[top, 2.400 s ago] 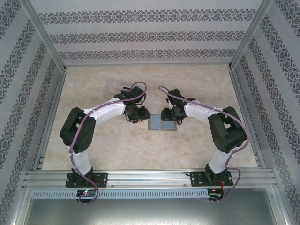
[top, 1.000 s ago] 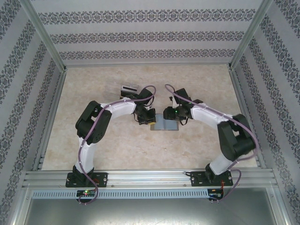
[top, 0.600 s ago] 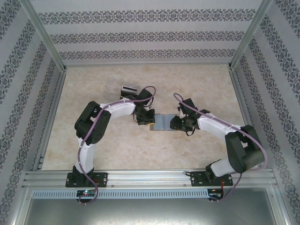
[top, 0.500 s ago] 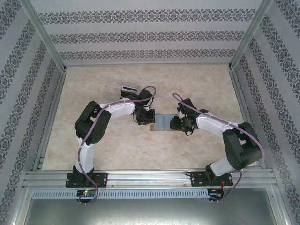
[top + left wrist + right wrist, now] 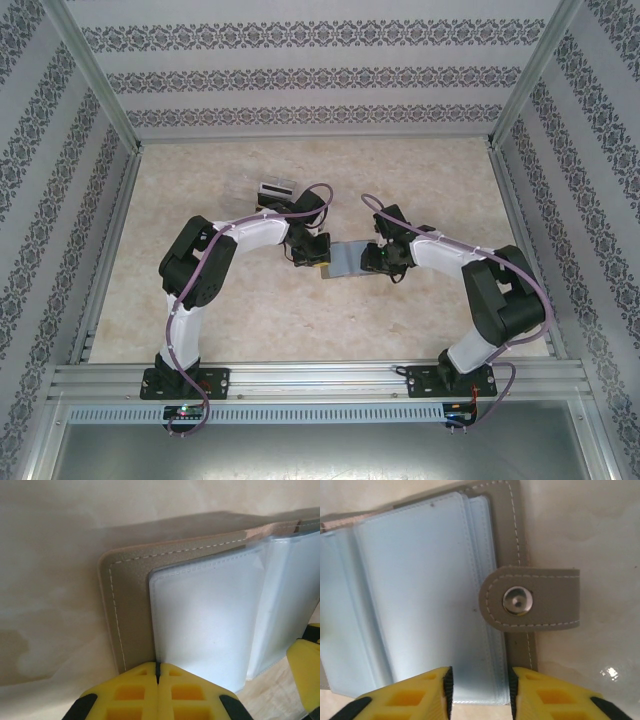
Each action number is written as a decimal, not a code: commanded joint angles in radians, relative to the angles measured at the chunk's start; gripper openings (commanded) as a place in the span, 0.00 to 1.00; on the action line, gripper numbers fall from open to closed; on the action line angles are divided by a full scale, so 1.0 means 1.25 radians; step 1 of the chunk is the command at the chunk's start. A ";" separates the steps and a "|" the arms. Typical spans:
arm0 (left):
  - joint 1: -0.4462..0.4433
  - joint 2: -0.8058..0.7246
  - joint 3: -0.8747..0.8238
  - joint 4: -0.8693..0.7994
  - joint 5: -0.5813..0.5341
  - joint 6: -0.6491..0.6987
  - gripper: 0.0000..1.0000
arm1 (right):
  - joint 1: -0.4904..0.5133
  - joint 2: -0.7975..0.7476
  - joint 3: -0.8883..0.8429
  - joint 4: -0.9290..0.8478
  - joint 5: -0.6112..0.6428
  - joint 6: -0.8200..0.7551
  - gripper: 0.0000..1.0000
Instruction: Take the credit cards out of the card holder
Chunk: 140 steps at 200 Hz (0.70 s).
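the card holder (image 5: 345, 260) lay open and flat on the table (image 5: 430, 180), between the two arms near the middle. the left gripper (image 5: 157, 680) had its fingers pressed together at the near edge of the left cover. this was likely to pin that side so the book would not slide or flap shut, though whether it nipped the cover or merely pressed on it could not be told. the right gripper (image 5: 480, 680) stood with jaws apart over the near edge of the right-hand sleeves (image 5: 425, 590), seemingly lined up to take a leaf. the holder showed grey-tan covers with pale stitching and cloudy blue-white plastic sleeves. a snap tab (image 5: 530, 601) with a metal stud lay outward to the right — no card face could be read through the plastic.
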 commanded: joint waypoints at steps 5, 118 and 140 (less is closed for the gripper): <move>-0.007 0.017 0.000 -0.010 0.014 0.015 0.00 | 0.016 0.012 0.020 0.038 -0.051 -0.004 0.27; -0.006 -0.008 0.036 -0.047 0.018 0.051 0.22 | 0.018 -0.036 0.030 0.054 -0.077 -0.001 0.28; 0.003 -0.050 0.067 -0.074 0.010 0.069 0.42 | 0.012 -0.099 0.038 0.033 -0.064 -0.007 0.41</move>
